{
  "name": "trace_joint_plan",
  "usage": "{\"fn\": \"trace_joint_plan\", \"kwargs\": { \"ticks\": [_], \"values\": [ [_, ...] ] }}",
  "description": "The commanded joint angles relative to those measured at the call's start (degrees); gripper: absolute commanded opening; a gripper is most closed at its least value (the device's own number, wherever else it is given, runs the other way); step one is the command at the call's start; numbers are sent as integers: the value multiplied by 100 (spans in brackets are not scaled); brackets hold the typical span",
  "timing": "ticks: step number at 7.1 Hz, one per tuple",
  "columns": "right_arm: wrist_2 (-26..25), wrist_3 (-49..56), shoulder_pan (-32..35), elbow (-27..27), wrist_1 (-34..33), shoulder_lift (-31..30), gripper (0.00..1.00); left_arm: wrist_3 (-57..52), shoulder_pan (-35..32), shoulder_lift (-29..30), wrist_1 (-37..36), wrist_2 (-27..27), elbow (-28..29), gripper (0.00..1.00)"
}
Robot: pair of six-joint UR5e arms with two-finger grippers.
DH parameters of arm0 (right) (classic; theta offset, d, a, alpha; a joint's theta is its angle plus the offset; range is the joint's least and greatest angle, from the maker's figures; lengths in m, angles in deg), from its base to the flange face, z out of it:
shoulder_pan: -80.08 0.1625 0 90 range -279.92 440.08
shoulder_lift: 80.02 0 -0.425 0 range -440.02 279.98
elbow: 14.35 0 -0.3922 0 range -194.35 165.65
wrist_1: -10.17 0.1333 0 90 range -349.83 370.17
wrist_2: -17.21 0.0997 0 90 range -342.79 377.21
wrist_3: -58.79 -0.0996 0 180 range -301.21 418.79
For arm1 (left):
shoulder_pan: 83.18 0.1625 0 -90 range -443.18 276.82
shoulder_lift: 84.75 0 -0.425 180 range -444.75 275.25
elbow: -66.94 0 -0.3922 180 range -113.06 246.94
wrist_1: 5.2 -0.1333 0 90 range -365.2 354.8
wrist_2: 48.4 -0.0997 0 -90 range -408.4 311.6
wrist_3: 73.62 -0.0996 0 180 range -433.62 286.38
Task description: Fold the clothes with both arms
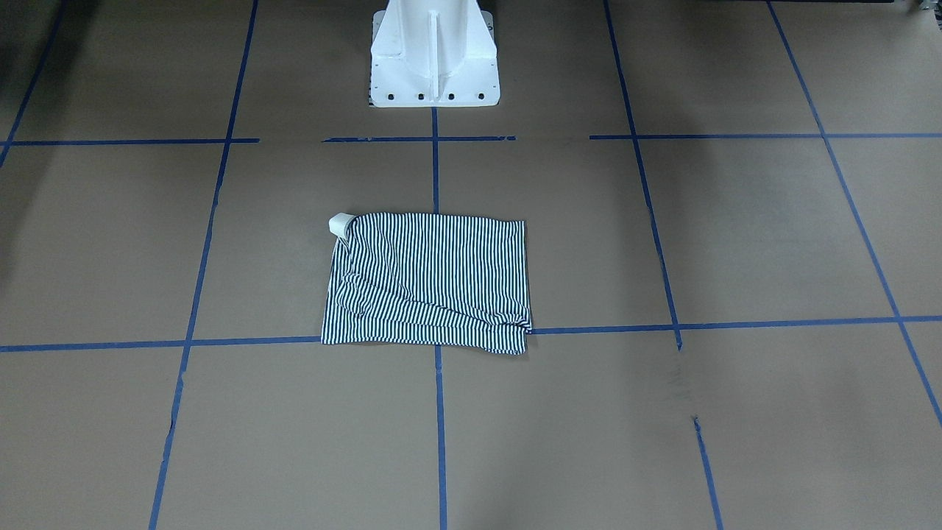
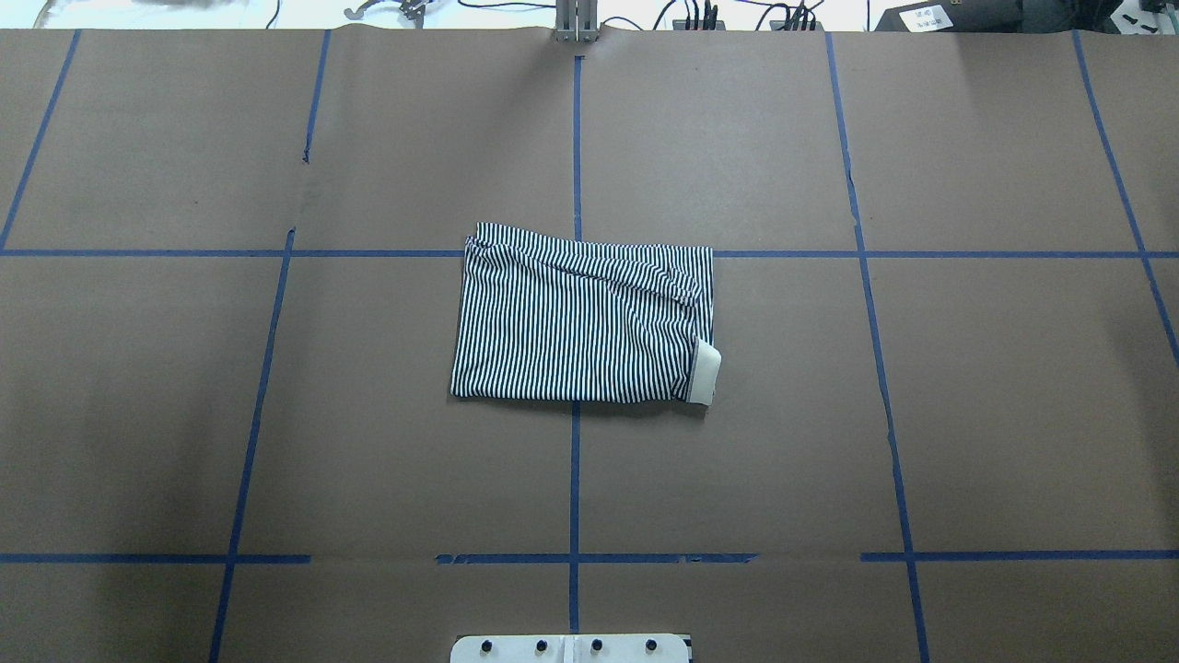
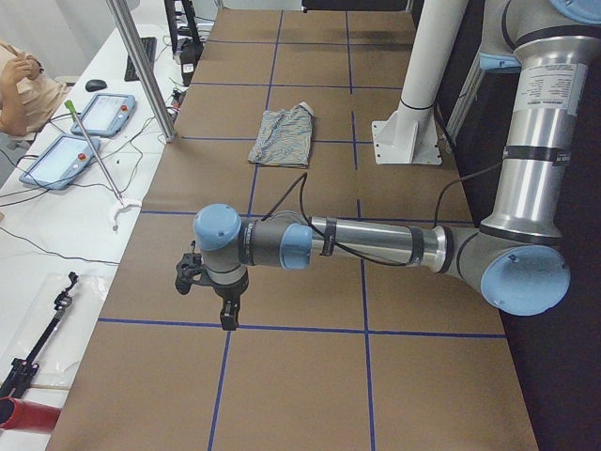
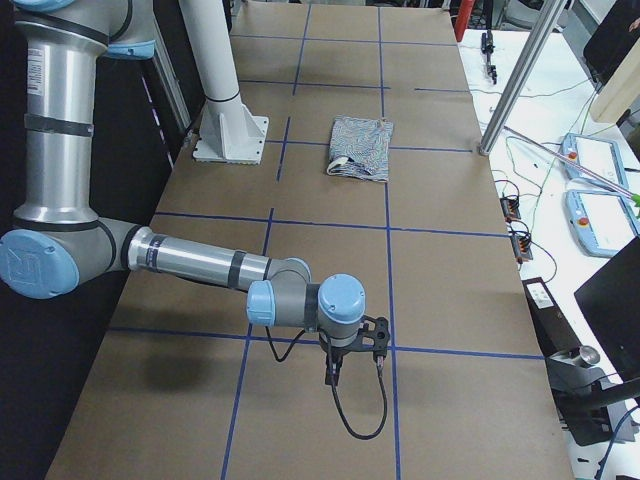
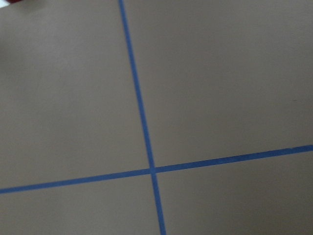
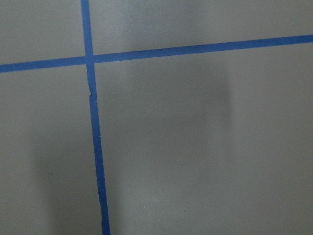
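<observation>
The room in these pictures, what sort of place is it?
Probably a robotics test lab: a left arm and right arm over a table gridded with blue tape, control tablets on a side bench.

Shirt: on the table, at its middle, straight out from the pedestal base.
Collar: at the shirt's near right corner, toward the robot.
Left gripper: over the table's left end, well apart from the shirt.
Right gripper: over the right end, equally far off.
</observation>
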Motion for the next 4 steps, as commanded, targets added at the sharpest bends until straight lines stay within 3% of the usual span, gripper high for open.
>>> {"fn": "trace_joint_plan", "kwargs": {
  "ticks": [1, 3, 4],
  "values": [
    [2, -172, 150, 5, -15, 8, 100, -468, -55, -158, 443, 93, 548, 100],
    [-15, -164, 141, 13, 2, 61, 100, -231, -55, -220, 619, 328, 541, 100],
    [-15, -163, 2, 14, 28, 69, 100, -187, -46, -334, 1186, 356, 489, 100]
  ]
}}
